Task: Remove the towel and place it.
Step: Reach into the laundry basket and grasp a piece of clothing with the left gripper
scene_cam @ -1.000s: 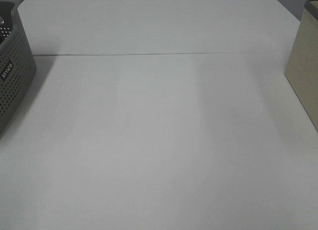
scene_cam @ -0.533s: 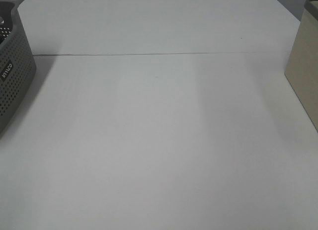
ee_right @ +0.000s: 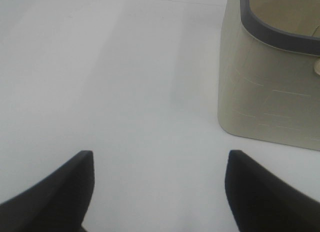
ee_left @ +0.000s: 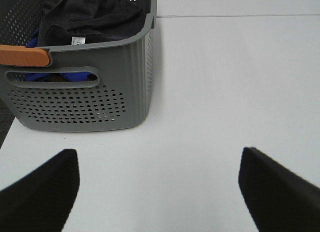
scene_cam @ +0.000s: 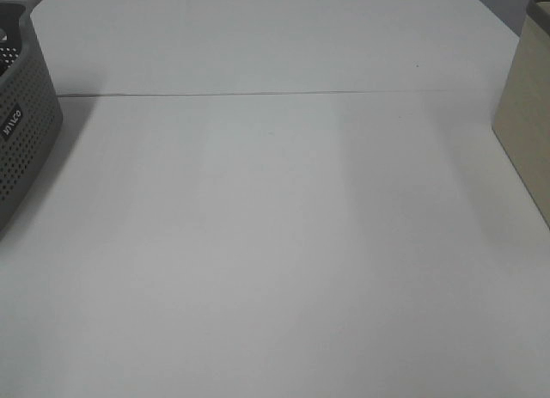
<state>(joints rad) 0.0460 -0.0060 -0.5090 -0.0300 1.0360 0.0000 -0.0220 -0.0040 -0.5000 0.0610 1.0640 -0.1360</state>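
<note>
The dark charcoal towel point(ee_left: 90, 14) lies bunched inside the grey perforated basket point(ee_left: 82, 99), its small white tag showing at the near rim. My left gripper point(ee_left: 159, 184) is open and empty over the white table, a short way in front of that basket. My right gripper point(ee_right: 159, 187) is open and empty over the table, beside the beige bin point(ee_right: 272, 91). Neither gripper shows in the exterior high view, where the grey basket point(scene_cam: 21, 131) sits at the left edge and the beige bin point(scene_cam: 526, 127) at the right edge. The towel is hidden there.
An orange handle point(ee_left: 22, 55) is on the grey basket's near rim, and something blue point(ee_left: 55, 76) shows in the basket under the towel. The beige bin has a dark rim point(ee_right: 272, 26). The white table point(scene_cam: 275, 243) has a seam across its far part.
</note>
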